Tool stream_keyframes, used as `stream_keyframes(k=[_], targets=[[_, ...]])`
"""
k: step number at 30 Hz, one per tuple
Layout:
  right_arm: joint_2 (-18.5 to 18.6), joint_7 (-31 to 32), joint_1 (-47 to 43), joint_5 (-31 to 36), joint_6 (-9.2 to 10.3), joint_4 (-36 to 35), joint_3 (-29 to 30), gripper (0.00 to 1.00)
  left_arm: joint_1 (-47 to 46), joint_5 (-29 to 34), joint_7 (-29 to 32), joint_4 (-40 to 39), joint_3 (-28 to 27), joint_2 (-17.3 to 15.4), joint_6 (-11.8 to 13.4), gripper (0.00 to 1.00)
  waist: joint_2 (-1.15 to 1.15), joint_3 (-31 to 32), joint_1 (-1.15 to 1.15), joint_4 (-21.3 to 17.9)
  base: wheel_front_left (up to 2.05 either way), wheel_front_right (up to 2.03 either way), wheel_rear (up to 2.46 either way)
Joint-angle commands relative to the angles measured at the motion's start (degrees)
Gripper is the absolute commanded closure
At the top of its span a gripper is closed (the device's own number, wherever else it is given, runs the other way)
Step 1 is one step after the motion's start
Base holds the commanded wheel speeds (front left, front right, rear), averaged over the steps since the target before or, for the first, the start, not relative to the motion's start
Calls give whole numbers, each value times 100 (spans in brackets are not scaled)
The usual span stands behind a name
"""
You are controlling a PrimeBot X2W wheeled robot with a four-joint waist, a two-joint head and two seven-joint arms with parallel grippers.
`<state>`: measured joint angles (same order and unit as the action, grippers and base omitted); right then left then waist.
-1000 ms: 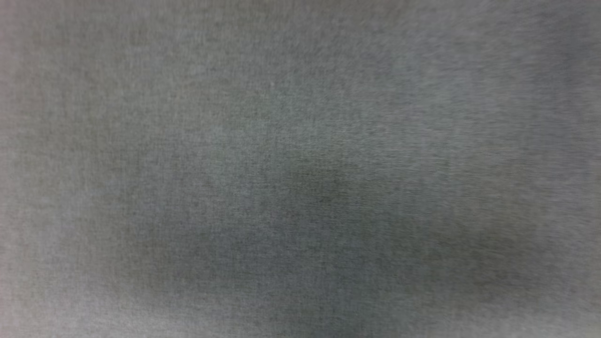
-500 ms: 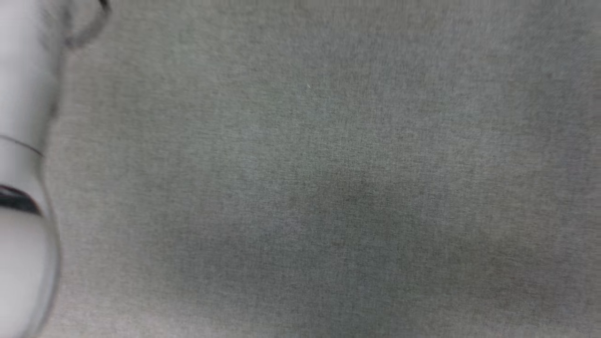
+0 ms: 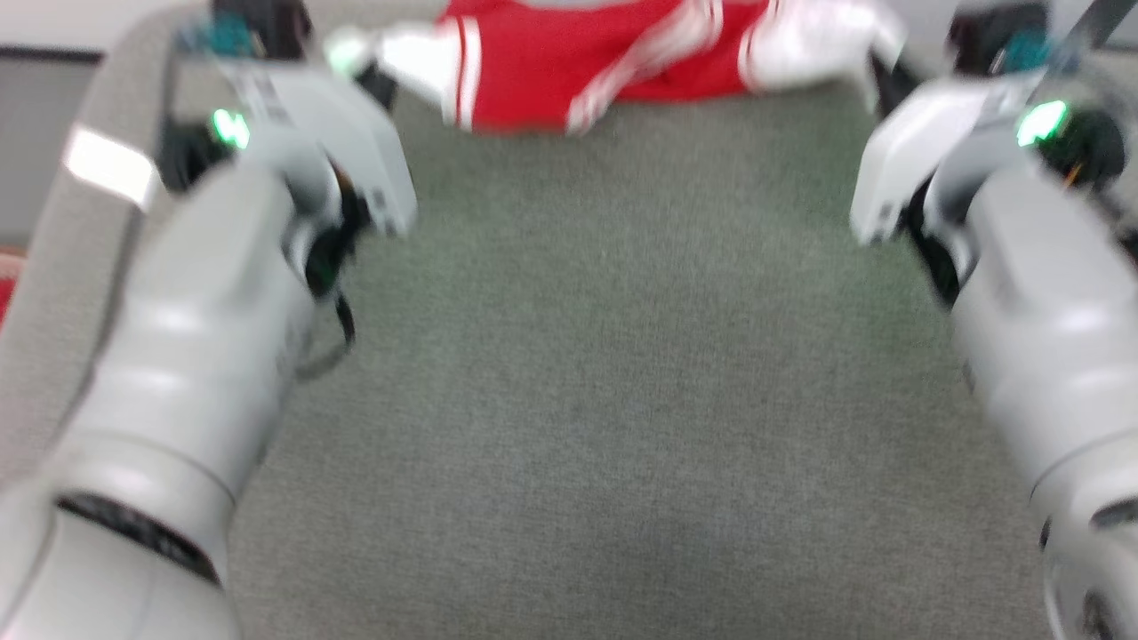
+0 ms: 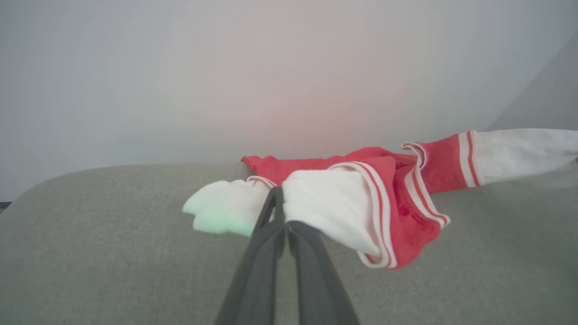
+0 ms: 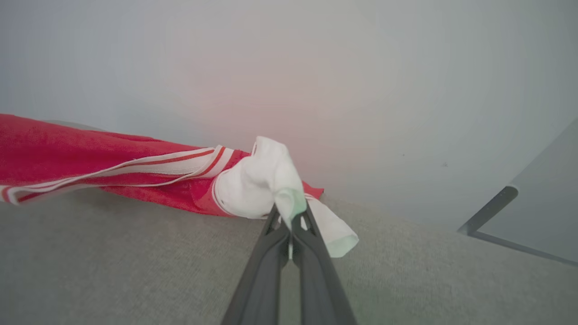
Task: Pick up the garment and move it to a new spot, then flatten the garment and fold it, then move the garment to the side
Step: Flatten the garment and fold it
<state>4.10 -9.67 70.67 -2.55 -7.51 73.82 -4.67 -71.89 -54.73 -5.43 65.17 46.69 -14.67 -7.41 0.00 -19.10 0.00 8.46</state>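
Observation:
The garment [image 3: 551, 62], a red jersey with white sleeves and red-white striped trim, lies stretched across the far end of the grey fabric surface [image 3: 605, 356]. My left gripper [image 4: 279, 201] is shut on the garment's [image 4: 388, 212] white sleeve end, which bunches around the fingertips. On the other side, my right gripper [image 5: 289, 214] pinches the other white sleeve of the garment [image 5: 90, 153]. In the blurred head view the left gripper [image 3: 360, 67] and right gripper [image 3: 876, 67] hold the two ends apart. No letters or numbers show.
A pale wall rises just behind the garment. The surface's rounded grey edge [image 3: 89, 196] runs along the left, with a sliver of red [image 3: 4, 298] beyond it. A dark-edged panel [image 5: 496, 212] stands off to the right in the right wrist view.
The head camera has moved: before it showed only close grey fabric, then a pale forearm at the left edge; now both arms and the garment are in view.

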Motion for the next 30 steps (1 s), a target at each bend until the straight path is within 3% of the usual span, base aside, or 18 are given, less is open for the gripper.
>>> stream_keyframes(k=[1,5,9,13,16,22,26,30], targets=[[-6,-13,-159,-123,4,4,-102,100,175,14,-35,-31,57,-34,-12,100,0,695,0,80,0,0,0],[70,65,-931,-798,4,-299,-790,100,878,-80,-123,-267,226,-123,-12,100,0,1025,0,108,0,0,0],[526,251,-1905,-1589,4,-1239,-1693,100,1489,-197,-240,-482,272,-225,-13,100,0,1231,0,154,0,0,0],[1418,665,-2992,-2491,4,-2795,-2658,100,1984,-280,-394,-636,254,-417,4,100,0,1360,0,179,0,0,0],[2376,998,-3709,-3036,5,-4070,-3065,100,2311,-319,-503,-832,222,-611,71,100,0,1406,0,172,0,0,0],[3722,1509,-4940,-3502,5,-5906,-3065,100,3028,-473,-599,-1418,105,-962,394,100,0,1450,0,142,0,0,0],[4142,1879,-5669,-3774,5,-6609,-2663,100,3539,-612,-576,-2079,28,-1225,708,100,0,1419,0,97,0,0,0],[4242,2296,-6351,-3898,5,-7149,-2250,100,4058,-675,-482,-2909,11,-1495,1158,100,0,1383,0,61,0,0,0]])
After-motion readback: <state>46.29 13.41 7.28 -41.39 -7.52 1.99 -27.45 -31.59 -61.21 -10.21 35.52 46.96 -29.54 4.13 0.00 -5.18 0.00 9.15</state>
